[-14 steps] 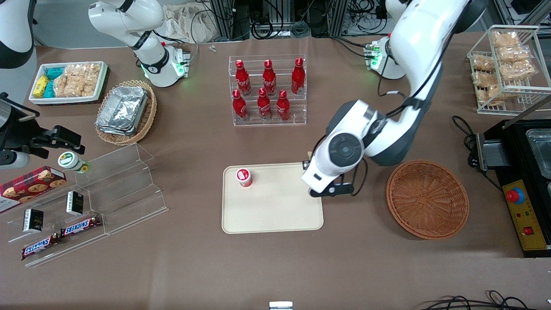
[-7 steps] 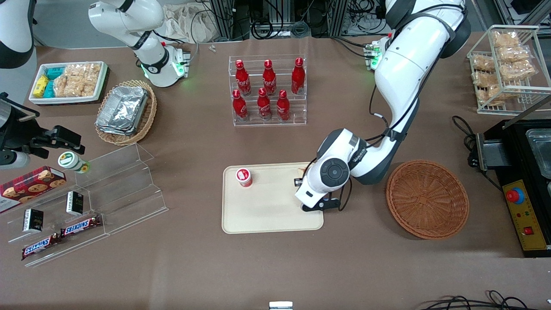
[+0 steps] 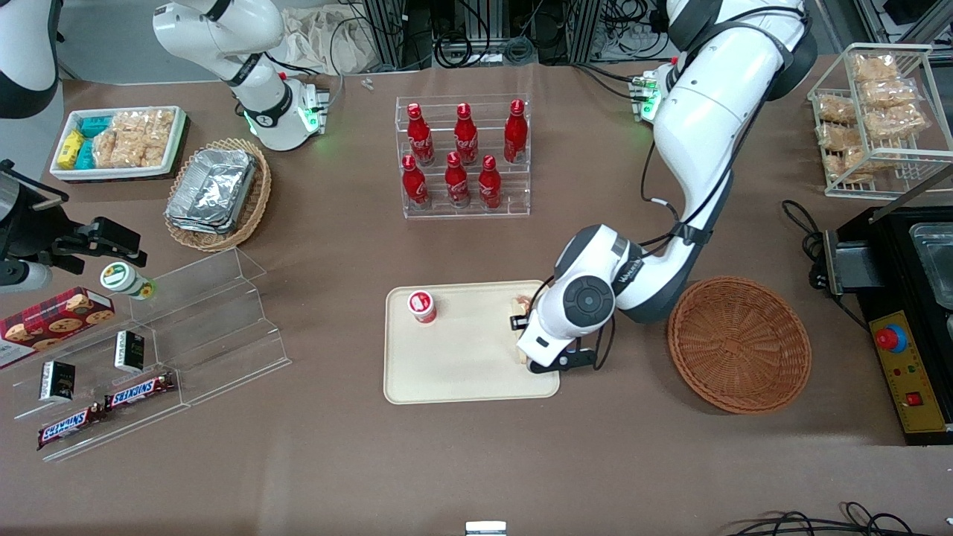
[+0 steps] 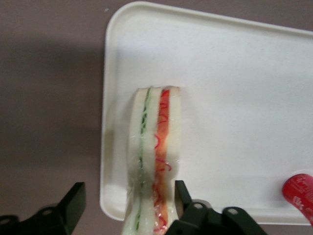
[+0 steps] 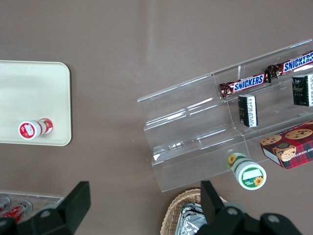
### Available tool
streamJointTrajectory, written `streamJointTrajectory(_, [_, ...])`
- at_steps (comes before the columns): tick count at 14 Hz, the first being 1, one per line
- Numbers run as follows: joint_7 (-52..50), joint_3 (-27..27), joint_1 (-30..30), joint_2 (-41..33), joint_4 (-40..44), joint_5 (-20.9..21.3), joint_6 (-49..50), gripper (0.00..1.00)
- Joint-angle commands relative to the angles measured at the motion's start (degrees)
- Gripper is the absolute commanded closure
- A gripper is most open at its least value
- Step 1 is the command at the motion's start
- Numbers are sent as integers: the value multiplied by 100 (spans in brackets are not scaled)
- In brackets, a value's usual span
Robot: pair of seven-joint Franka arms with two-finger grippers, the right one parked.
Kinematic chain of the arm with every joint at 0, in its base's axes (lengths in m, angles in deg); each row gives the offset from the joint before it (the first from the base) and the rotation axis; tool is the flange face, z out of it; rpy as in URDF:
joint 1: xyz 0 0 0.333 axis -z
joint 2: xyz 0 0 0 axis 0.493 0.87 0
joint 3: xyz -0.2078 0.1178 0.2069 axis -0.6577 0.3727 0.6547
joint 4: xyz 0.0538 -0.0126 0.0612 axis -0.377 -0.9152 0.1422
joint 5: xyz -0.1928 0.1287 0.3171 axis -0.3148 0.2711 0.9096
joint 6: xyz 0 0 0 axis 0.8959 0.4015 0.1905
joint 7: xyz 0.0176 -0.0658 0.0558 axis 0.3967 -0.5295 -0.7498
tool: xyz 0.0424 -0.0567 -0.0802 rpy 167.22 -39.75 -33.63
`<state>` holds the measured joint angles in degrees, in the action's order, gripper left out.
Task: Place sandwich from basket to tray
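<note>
the left arm's gripper (image 4: 126, 205) hangs low over the tray (image 3: 447, 372), above the tray's edge toward the working arm's end of the table. its two fingers (image 4: 73, 198) are spread apart: one stands clear of the sandwich (image 4: 154, 156) with a gap between them, the other sits right against the sandwich's red-filling side (whether it actually presses on it cannot be told). the sandwich rests on its edge on the tray, its layers showing as pale bread with a green line and an orange-red band, and it lies close along the tray's rim (image 4: 105, 147). in the front view only a small pale piece of the sandwich (image 3: 519, 307) shows beside the wrist, the rest hidden under the arm.

also on the tray, well apart from the sandwich and toward the parked arm's end, stands a small red-capped bottle (image 3: 421, 306), upright. the round reddish-brown basket (image 3: 738, 344) sits on the brown table (image 3: 476, 461) near the tray, toward the working arm's end, and nothing shows in it.

farther from the front camera than the tray stands a clear rack of red bottles (image 3: 463, 156). toward the parked arm's end are a clear stepped stand with snack bars (image 3: 160, 350) and a tan wicker basket holding foil containers (image 3: 216, 193).
</note>
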<state>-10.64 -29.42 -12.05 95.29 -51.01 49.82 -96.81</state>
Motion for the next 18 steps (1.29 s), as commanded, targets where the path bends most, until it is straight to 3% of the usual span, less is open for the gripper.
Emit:
streamJointTrajectory(1, [-107,3,-79,-302,0,56,608,1])
streamJointTrajectory(6, [-81,-14,-474,-979,-35,-23,1671,1])
streamJointTrajectory(9, [-11,47,-632,-1427,-105,300,2139,1])
streamJointTrajectory(11, [1178,47,-860,-1778,-219,784,2253,1])
streamJointTrajectory(13, [2034,21,-1394,-2095,-167,759,2639,1])
streamJointTrajectory(18, [2530,345,-1739,-2886,-149,1005,3142,1])
